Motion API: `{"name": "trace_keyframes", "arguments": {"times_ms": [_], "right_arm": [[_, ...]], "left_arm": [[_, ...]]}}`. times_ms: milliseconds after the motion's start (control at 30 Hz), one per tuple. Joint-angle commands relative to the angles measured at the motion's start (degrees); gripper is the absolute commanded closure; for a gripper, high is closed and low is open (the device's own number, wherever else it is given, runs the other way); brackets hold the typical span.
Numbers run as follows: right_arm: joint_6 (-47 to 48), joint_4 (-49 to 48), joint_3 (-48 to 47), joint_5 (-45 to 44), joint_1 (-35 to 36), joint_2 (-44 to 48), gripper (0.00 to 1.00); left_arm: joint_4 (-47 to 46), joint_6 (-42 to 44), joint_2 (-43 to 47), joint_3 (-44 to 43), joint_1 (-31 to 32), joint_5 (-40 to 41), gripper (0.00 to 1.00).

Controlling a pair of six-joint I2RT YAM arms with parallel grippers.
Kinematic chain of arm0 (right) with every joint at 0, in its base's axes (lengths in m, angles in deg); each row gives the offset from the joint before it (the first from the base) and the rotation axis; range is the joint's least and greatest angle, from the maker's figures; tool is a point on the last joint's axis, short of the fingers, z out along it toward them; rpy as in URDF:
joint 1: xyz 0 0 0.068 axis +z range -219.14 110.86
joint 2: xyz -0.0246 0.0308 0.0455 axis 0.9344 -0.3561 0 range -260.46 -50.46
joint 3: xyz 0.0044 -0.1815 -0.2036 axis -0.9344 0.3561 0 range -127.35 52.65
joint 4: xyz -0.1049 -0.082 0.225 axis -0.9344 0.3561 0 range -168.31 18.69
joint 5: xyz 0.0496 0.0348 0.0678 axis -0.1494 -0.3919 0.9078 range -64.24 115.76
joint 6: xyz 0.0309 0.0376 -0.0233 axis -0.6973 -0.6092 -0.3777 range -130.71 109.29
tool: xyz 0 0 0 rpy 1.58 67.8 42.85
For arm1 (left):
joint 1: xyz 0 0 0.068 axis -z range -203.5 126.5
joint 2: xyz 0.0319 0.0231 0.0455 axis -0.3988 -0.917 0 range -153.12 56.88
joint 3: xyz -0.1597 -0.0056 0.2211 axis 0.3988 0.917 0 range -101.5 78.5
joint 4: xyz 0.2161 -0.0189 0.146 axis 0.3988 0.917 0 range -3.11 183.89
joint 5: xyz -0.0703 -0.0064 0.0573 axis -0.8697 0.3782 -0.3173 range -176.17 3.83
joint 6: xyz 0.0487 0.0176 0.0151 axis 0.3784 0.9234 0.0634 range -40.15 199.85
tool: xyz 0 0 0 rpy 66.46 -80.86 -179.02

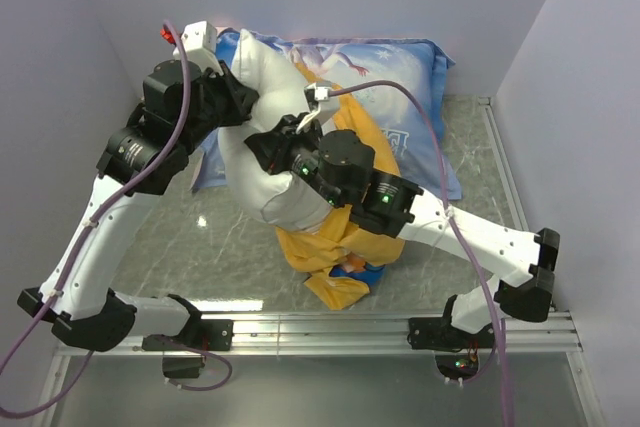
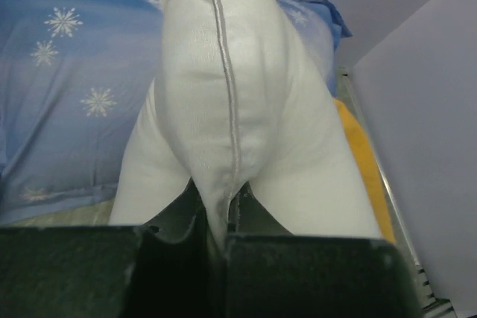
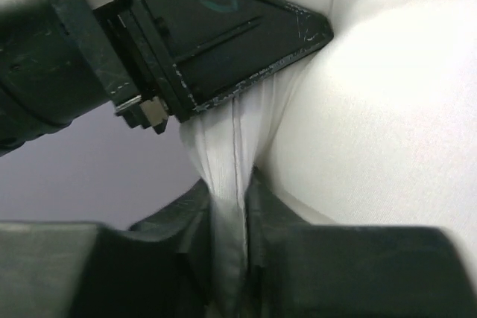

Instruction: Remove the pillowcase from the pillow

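Note:
The white pillow [image 1: 252, 172] is lifted at its left end, and both grippers pinch its seamed edge. My left gripper [image 1: 238, 99] is shut on the pillow's seam [image 2: 221, 184]. My right gripper [image 1: 264, 144] is shut on the same edge [image 3: 237, 184], just below the left gripper's fingers [image 3: 223, 27]. The yellow-orange pillowcase [image 1: 335, 247] lies bunched on the table under my right arm, with a small blue bit [image 1: 371, 273] at its near edge. A strip of it shows in the left wrist view [image 2: 359, 156]. My right arm hides where the pillowcase meets the pillow.
The blue Elsa-printed pillow [image 1: 400, 77] lies at the back of the table, partly under the white pillow, and also shows in the left wrist view [image 2: 67, 72]. Grey walls close in left, back and right. A metal rail [image 1: 380, 327] runs along the near edge.

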Motion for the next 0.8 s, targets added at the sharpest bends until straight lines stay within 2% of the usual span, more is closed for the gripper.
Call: {"name": "trace_keyframes", "arguments": {"times_ms": [0, 33, 133, 233, 300, 400, 467, 533, 600, 700, 733, 767], "right_arm": [[2.20, 10.30, -1.03, 2.00, 1.54, -1.29, 0.68], [2.38, 10.48, -1.03, 2.00, 1.46, -0.77, 0.51], [3.43, 11.35, 0.20, 0.94, 1.19, 2.92, 0.31], [4.05, 13.10, 1.34, -0.81, 0.58, 7.67, 0.24], [4.05, 15.04, 1.43, -3.44, 0.05, 10.66, 0.23], [2.75, 19.34, 2.48, -8.10, -2.49, 14.61, 0.22], [1.25, 22.16, 5.02, -8.55, -7.49, 17.85, 0.22], [-0.86, 23.48, 7.83, -6.54, -14.75, 20.15, 0.22], [-1.92, 23.40, 12.58, -3.91, -19.00, 23.22, 0.21], [-1.66, 22.87, 17.24, -2.05, -26.30, 25.52, 0.18], [-1.49, 22.96, 17.95, -0.13, -27.71, 25.26, 0.18], [-1.14, 22.70, 18.91, 1.45, -30.33, 24.47, 0.17]], "left_arm": [[0.72, 3.37, -0.19, 3.33, -2.58, -1.41, 1.00], [-0.06, 3.63, 0.42, 4.82, -2.85, -1.42, 1.00], [-2.17, 4.69, 3.76, 12.38, -3.20, -3.34, 1.00], [-4.64, 6.44, 5.79, 19.76, -3.20, -7.12, 1.00], [-4.90, 6.80, 6.31, 23.72, -3.29, -9.14, 1.00], [-5.25, 6.71, 8.16, 28.82, -3.20, -6.97, 1.00], [-4.73, 6.02, 9.21, 31.63, -3.20, -5.20, 1.00], [-3.24, 4.44, 9.48, 33.22, -3.73, -3.53, 0.99], [-3.32, 3.47, 9.74, 36.12, -4.60, -4.05, 0.98], [-5.77, 0.83, 11.41, 42.18, -5.48, -5.98, 0.73], [-7.35, -0.48, 11.68, 43.50, -5.57, -7.99, 0.53], [-8.41, -1.10, 12.46, 46.12, -5.75, -8.70, 0.49]]}}
